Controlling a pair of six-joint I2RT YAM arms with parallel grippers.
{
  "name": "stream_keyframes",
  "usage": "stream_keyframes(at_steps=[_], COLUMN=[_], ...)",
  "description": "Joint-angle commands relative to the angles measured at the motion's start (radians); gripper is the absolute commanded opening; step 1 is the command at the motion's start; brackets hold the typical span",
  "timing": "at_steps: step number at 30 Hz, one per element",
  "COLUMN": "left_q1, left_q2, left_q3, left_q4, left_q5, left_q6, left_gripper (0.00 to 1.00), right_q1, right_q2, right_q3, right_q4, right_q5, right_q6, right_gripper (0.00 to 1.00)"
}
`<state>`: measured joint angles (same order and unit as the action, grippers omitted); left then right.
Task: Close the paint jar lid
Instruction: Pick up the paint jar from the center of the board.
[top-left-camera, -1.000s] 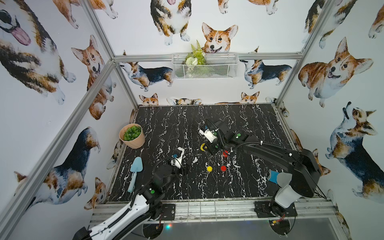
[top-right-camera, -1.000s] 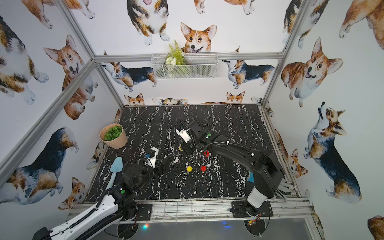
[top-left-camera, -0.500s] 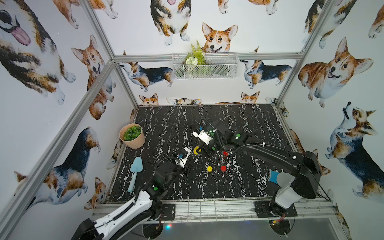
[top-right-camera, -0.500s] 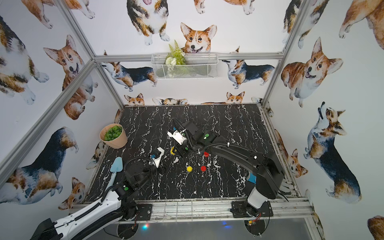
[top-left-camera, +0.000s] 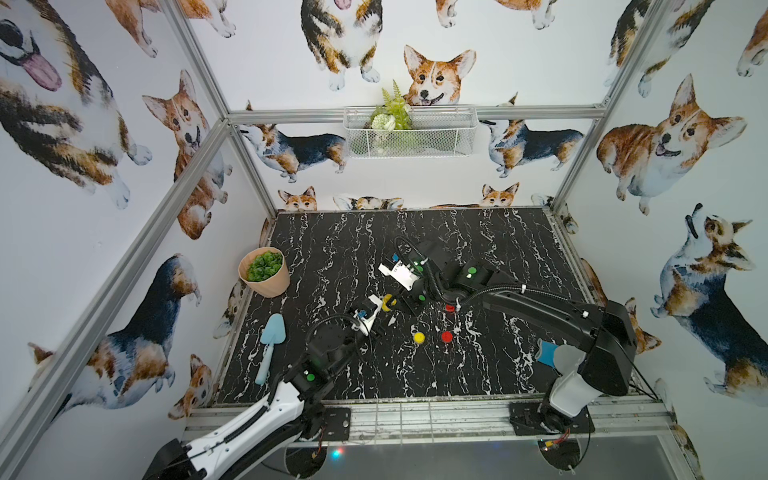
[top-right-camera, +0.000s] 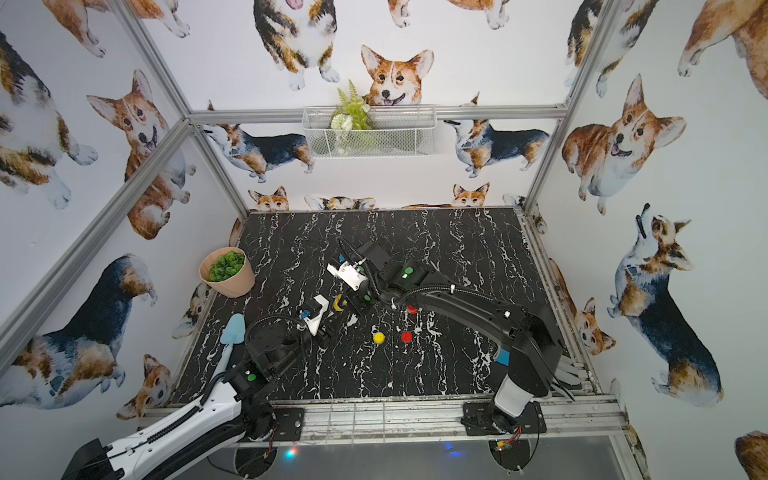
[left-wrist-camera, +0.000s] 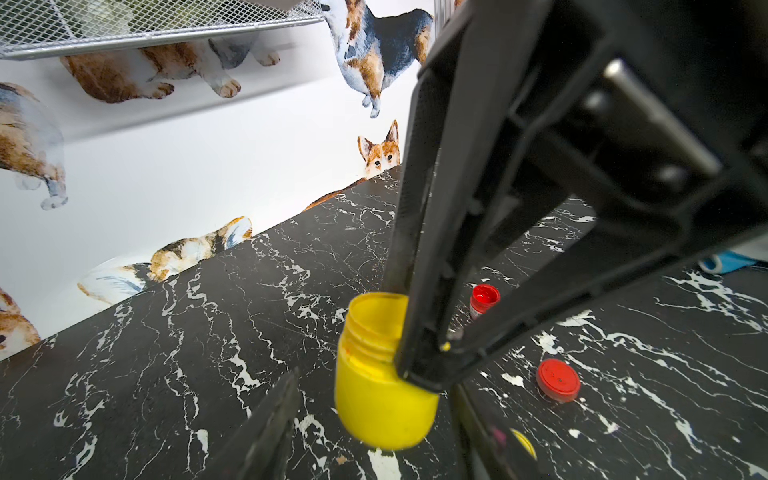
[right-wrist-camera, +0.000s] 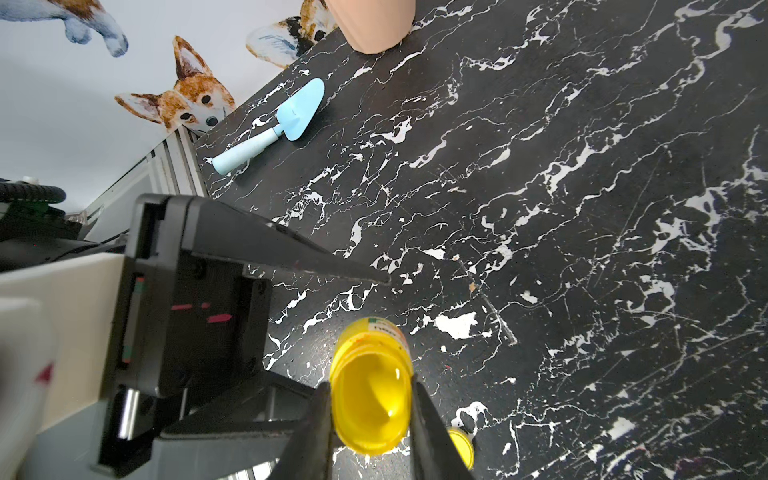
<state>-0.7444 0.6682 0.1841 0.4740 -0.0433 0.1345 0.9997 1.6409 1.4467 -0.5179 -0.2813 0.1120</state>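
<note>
On black marble tabletop (top-left-camera: 332, 249), corgi-print walls (top-left-camera: 665, 199)

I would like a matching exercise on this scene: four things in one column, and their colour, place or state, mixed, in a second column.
1 yellow jar
2 red lid
3 red jar
4 trowel

A light blue
B standing open on the table
C held between the right jaws
D lying flat, off its jar

Pairs: 1-C, 2-D, 3-B, 4-A
</note>
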Motion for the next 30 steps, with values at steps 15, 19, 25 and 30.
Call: stream_keyframes(at_steps=[15,19,25,30], left_q1=[0.000,-0.001,0.000,-0.001], left_q2=[0.010,0.014,-0.004,-0.012], left_q3=[0.031,0.040,0.036,0.033], left_q4=[-0.011,-0.040,-0.045,-0.037], left_q5=[0.021,0.016,0.004,0.005], left_q6=[0.014,0.017,0.020,0.020], left_gripper=[0.47,0.50,0.49,0.47], right_q1=[0.012,0.013,0.013,0.013], right_q2=[-0.006,-0.020,-0.025,-0.026], right_q3=[0.020,0.021,0.023,0.024], right_q4=[-0.016,-0.021,-0.024,-0.028], right_q5=[0.019,0.027,0.028,0.027], right_q6=[0.001,0.000,-0.003,-0.005], right_gripper=[0.29,0.29,0.29,0.29])
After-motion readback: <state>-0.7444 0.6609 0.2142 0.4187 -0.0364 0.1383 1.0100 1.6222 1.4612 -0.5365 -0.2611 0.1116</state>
